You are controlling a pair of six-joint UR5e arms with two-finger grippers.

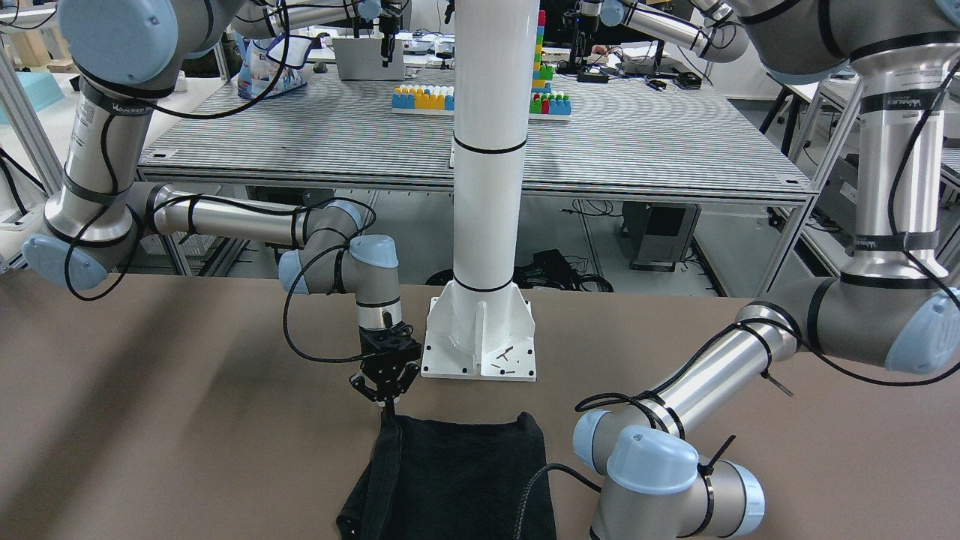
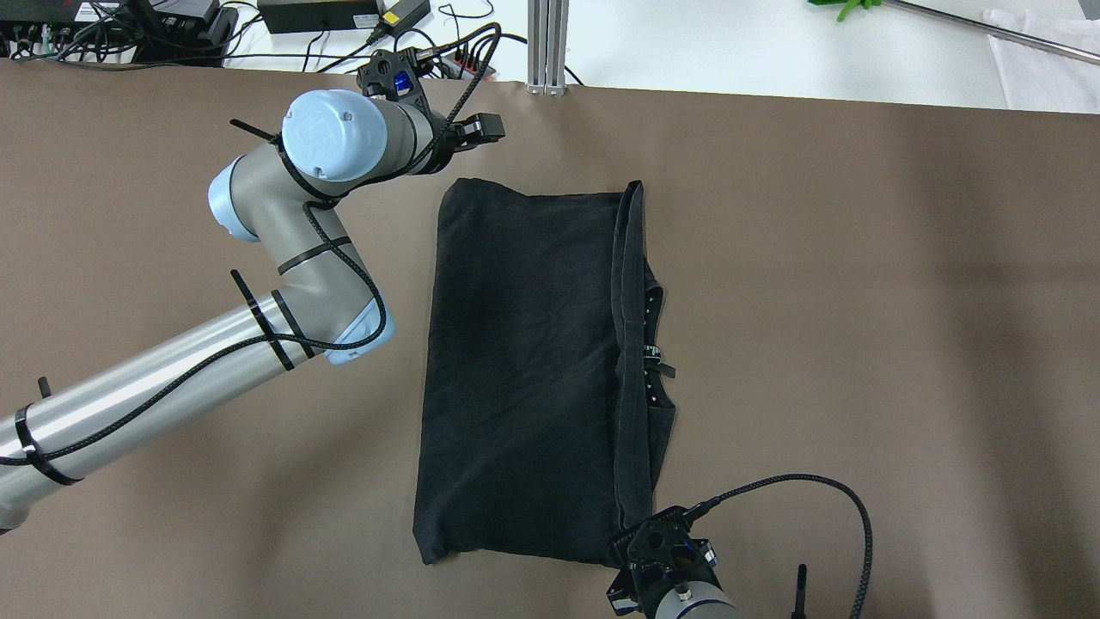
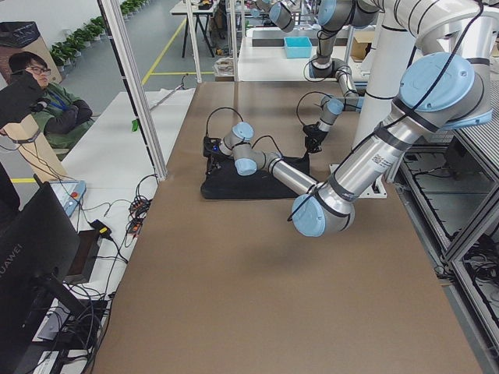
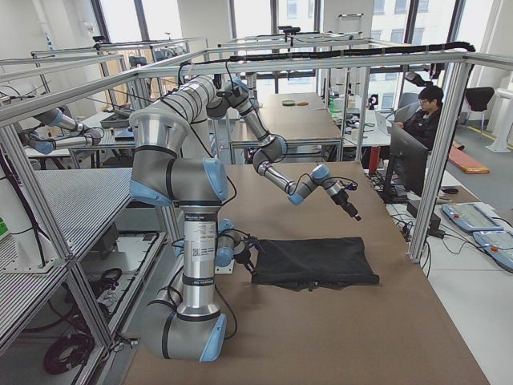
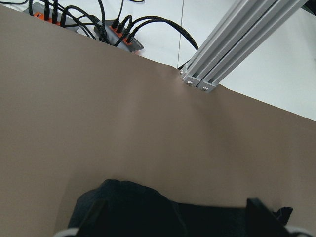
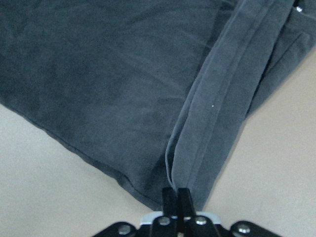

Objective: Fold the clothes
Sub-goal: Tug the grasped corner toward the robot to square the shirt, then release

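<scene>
Now the right jaws hold a corner of the black garment

Flat on the brown worktop (image 2: 859, 344), about in its middle, lies the black garment (image 2: 524, 370), folded to a long rectangle. Its long sides run away from the robot. Along the side toward the robot's right a hem band runs the whole length. Beside it some more layers stick out a little, with a small white label (image 2: 653, 352) among them.

The right gripper (image 1: 388, 403) stands at the corner nearest to the robot on that side and points down at a slant. Its jaws are closed narrow on the hem edge of the garment. The wrist view shows the thin layers of cloth going in between them.

The left gripper (image 2: 485, 131) hangs in the air near the far corner on the robot's left, apart from the cloth. Its jaws are wide and hold nothing. Its fingers (image 5: 261, 217) show at both lower edges of the wrist view, with the garment's corner below between them.
</scene>
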